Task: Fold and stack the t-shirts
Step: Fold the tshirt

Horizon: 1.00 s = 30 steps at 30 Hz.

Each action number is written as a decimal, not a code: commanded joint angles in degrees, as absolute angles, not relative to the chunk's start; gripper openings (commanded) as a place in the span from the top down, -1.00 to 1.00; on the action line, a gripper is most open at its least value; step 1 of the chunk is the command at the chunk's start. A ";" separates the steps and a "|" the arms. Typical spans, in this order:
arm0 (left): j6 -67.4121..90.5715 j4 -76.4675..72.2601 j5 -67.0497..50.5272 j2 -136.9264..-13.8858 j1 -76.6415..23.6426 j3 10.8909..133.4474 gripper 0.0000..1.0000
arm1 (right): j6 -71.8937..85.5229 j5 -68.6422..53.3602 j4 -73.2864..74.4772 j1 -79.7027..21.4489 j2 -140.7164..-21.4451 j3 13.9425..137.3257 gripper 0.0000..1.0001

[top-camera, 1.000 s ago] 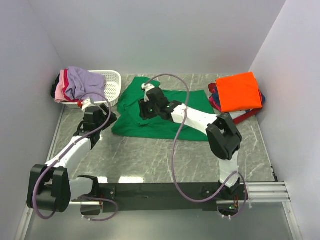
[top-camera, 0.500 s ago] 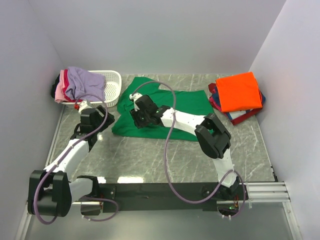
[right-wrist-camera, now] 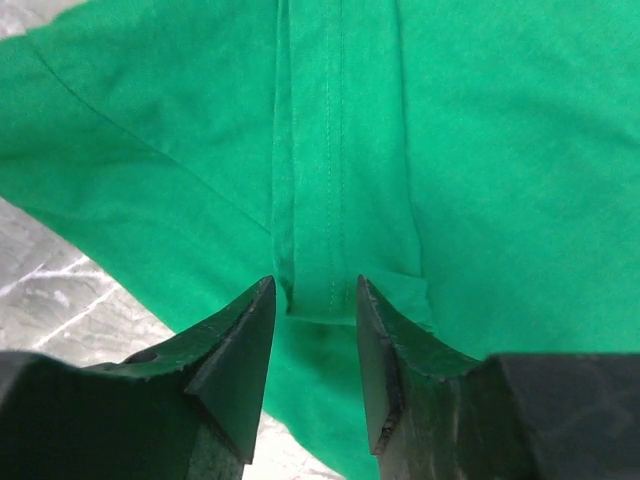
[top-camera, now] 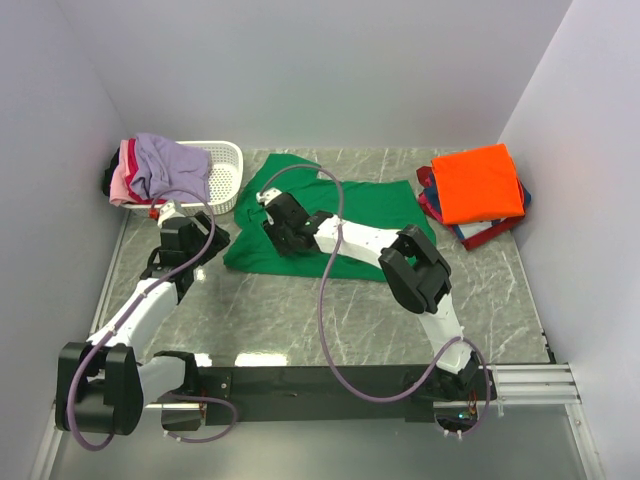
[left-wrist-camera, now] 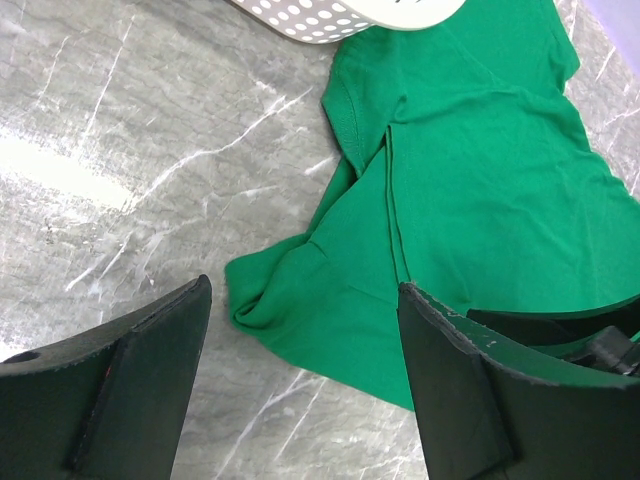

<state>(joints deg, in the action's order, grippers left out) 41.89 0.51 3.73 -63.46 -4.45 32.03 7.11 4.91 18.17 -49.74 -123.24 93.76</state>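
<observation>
The bright green t-shirt (top-camera: 345, 205) lies spread on the marble table, partly rumpled at its left side. My right gripper (top-camera: 274, 228) is down on the shirt's left part. In the right wrist view my right gripper (right-wrist-camera: 315, 290) is open by a narrow gap, its tips straddling the end of a folded seam strip (right-wrist-camera: 335, 170) of the green cloth. My left gripper (top-camera: 208, 238) hovers by the shirt's lower left corner. Its wrist view shows my left gripper (left-wrist-camera: 305, 300) wide open and holding nothing, above a bunched green corner (left-wrist-camera: 290, 290).
A folded orange t-shirt (top-camera: 480, 182) tops a stack with red (top-camera: 470, 236) and navy (top-camera: 524, 198) edges at the right. The white slotted basket (top-camera: 228, 172) at the back left holds lavender (top-camera: 170, 165) and pink (top-camera: 122, 180) shirts. Walls close in on three sides.
My right gripper has come down onto the green shirt's left part, and its jaws have narrowed slightly. My left arm shifted a little early on, then stayed put.
</observation>
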 commanded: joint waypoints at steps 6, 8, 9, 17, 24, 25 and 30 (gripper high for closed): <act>42.80 -0.18 2.81 -62.31 -4.13 31.46 -0.61 | 5.62 8.35 18.10 -50.45 -124.36 97.29 0.77; 42.80 -0.18 2.72 -62.32 -4.13 31.46 -0.62 | 5.45 8.26 18.28 -50.36 -124.89 98.08 0.94; 42.80 -0.18 2.72 -62.40 -4.04 31.46 -0.62 | 5.45 8.35 18.46 -50.36 -125.15 98.35 0.99; 42.71 -0.18 2.46 -62.40 -4.04 31.03 -0.61 | 8.61 10.72 18.46 -48.52 -124.63 98.79 1.00; 42.45 -0.18 2.72 -62.14 -3.96 30.94 -0.62 | 11.60 11.78 17.67 -42.81 -122.70 97.82 1.00; 42.54 -0.18 2.72 -62.31 -3.96 30.94 -0.62 | 12.04 11.60 18.01 -42.19 -122.78 98.00 1.00; 42.45 -0.18 2.29 -63.02 -3.96 30.94 -0.62 | 13.62 12.22 20.04 -39.64 -124.80 100.37 1.00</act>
<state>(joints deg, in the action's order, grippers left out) 41.87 0.80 3.22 -63.46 -4.29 31.14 11.73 10.72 19.20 -40.45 -124.79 96.71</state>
